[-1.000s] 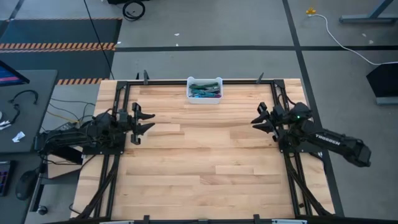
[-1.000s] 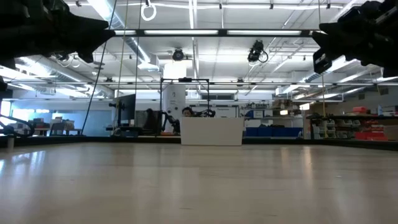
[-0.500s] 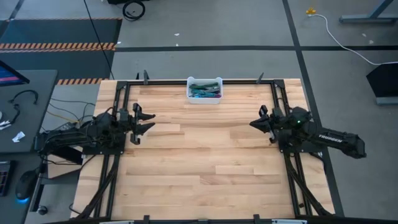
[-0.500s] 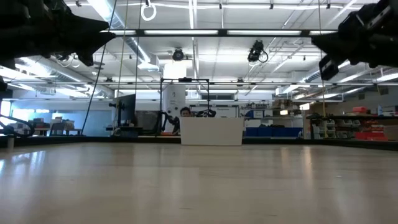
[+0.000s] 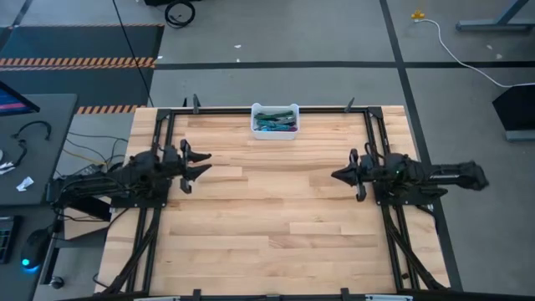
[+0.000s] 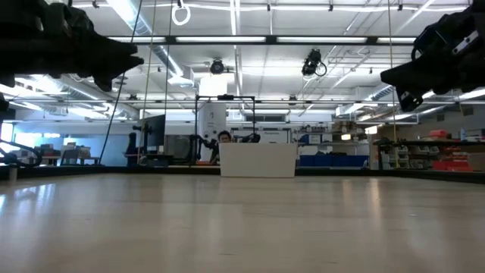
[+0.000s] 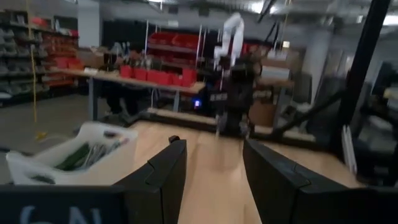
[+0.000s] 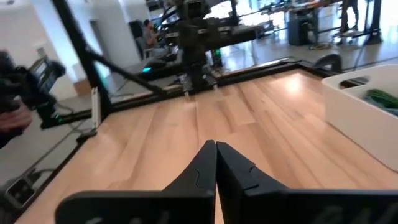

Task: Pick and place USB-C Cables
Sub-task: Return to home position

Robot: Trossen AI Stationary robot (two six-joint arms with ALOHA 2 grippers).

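Note:
The USB-C cables [image 5: 274,119] lie as a teal and green heap in a white bin [image 5: 274,132] at the middle of the table's far edge. They also show in the left wrist view [image 7: 81,155] and the right wrist view [image 8: 380,97]. My left gripper [image 5: 201,164] hovers open over the table's left part, pointing right, its fingers [image 7: 168,171] set wide apart. My right gripper [image 5: 334,175] hovers shut over the right part, pointing left, its fingertips [image 8: 216,148] closed together. Both stand well clear of the bin.
A black frame [image 5: 251,109] runs along the table's far edge and down both sides. Bare wood [image 5: 267,209] spreads between the arms and toward the near edge. In the low view the bin's wall [image 6: 258,161] stands far back, with both arms high above the table.
My right arm has swung so that it lies level across the table. Its gripper has moved a little toward the near edge and the table's left, and has turned. My left gripper has sunk slightly.

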